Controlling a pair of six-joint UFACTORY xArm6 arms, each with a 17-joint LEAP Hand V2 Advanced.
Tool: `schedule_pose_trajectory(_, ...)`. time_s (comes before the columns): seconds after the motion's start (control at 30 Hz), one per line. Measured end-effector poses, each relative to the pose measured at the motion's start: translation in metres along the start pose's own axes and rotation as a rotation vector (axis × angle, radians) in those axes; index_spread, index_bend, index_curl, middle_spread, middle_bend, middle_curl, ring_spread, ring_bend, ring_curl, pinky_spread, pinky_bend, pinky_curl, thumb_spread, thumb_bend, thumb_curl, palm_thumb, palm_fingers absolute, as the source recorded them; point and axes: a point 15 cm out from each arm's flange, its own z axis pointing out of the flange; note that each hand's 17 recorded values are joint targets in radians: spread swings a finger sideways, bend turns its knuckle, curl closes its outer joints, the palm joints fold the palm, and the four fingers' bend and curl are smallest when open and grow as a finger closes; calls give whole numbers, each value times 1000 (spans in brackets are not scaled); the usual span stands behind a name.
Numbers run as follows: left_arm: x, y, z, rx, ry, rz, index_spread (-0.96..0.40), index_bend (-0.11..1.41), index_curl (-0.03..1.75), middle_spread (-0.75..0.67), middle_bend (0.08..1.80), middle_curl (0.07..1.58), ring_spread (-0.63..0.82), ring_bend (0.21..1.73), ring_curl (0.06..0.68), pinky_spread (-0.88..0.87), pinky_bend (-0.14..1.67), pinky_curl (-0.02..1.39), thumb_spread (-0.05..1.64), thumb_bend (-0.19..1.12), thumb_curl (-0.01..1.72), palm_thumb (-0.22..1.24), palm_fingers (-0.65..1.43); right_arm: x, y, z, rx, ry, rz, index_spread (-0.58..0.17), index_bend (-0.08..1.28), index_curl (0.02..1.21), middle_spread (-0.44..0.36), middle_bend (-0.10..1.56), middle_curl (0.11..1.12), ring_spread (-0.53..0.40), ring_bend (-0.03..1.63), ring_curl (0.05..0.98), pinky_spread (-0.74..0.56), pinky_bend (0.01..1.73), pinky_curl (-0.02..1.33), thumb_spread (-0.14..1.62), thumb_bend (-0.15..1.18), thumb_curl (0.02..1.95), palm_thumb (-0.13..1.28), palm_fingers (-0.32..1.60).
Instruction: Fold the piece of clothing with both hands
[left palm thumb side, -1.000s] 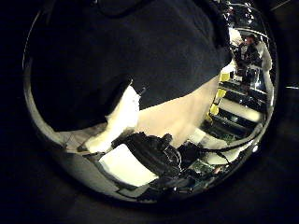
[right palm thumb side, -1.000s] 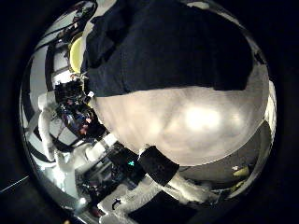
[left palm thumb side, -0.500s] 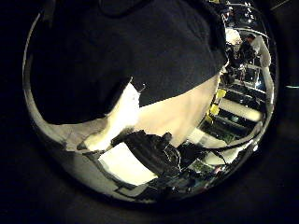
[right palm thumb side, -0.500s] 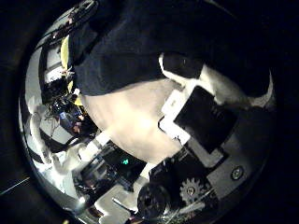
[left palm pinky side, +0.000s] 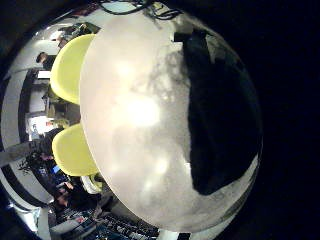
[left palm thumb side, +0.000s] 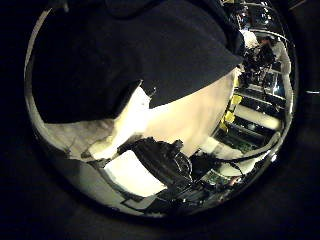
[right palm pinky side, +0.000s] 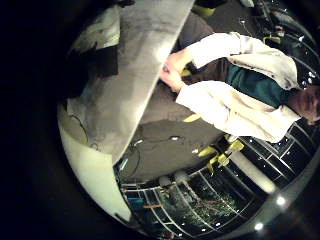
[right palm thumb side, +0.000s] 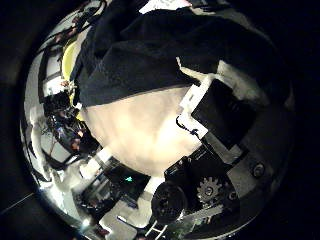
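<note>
Pale worktop (left palm pinky side: 140, 110) carries a dark, limp garment (left palm thumb side: 120, 60), best pinched at its edge; both hands' fingers are discernible.

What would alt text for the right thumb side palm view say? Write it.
A dark garment lies on a pale table, close under the palm. The right hand's own black and white fingers reach in over the cloth's edge, with geared parts beside them.
</note>
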Motion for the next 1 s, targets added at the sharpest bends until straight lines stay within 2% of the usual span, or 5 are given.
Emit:
schedule_pose_trajectory(0.2, 3, -1, -4, 11, 16, 3, -129, 187, 542, -69, 196, 510, 25, 611, 261, 143, 194, 405, 1311, -11, 269, 389, 339, 11, 11, -32, 61, 16, 23, -287, 1095, 773, -123, 1345, 770, -207, 1433, 653, -159, 1258, 910, 983, 71, 707, 1090, 1062)
schedule_pose_trajectory(0.37, 7, 3, -18, 38, 53, 19, -129, 187, 537, -69, 198, 505, 25, 614, 257, 142, 194, 396, 1311, -11, 269, 389, 345, 2, 19, -78, 144, 46, 17, -278, 1095, 789, -119, 1357, 769, -206, 1432, 671, -151, 1231, 977, 992, 54, 748, 1091, 1055)
schedule_pose_trajectory(0.53, 1, 11, -42, 80, 103, 18, -134, 191, 532, -80, 201, 503, 14, 612, 253, 144, 193, 387, 1311, -11, 268, 389, 357, -58, 9, -127, 227, 96, -91, -274, 1092, 801, -116, 1362, 765, -205, 1425, 684, -147, 1200, 1037, 999, 35, 784, 1090, 1053)
schedule_pose_trajectory(0.8, -19, 44, -83, 109, 127, 6, -153, 206, 537, -91, 203, 502, 7, 598, 244, 144, 186, 371, 1318, -1, 279, 427, 374, -152, -5, -155, 267, 140, -230, -271, 1086, 814, -114, 1363, 759, -210, 1410, 706, -147, 1155, 1120, 999, 2, 829, 1085, 1058)
schedule_pose_trajectory(1.0, -60, 71, -80, 108, 161, -51, -189, 257, 566, -128, 252, 515, -19, 591, 236, 138, 164, 339, 1334, 13, 313, 520, 427, -257, -15, -185, 331, 233, -369, -270, 1084, 820, -114, 1358, 755, -211, 1399, 719, -148, 1129, 1170, 988, -7, 857, 1090, 1069)
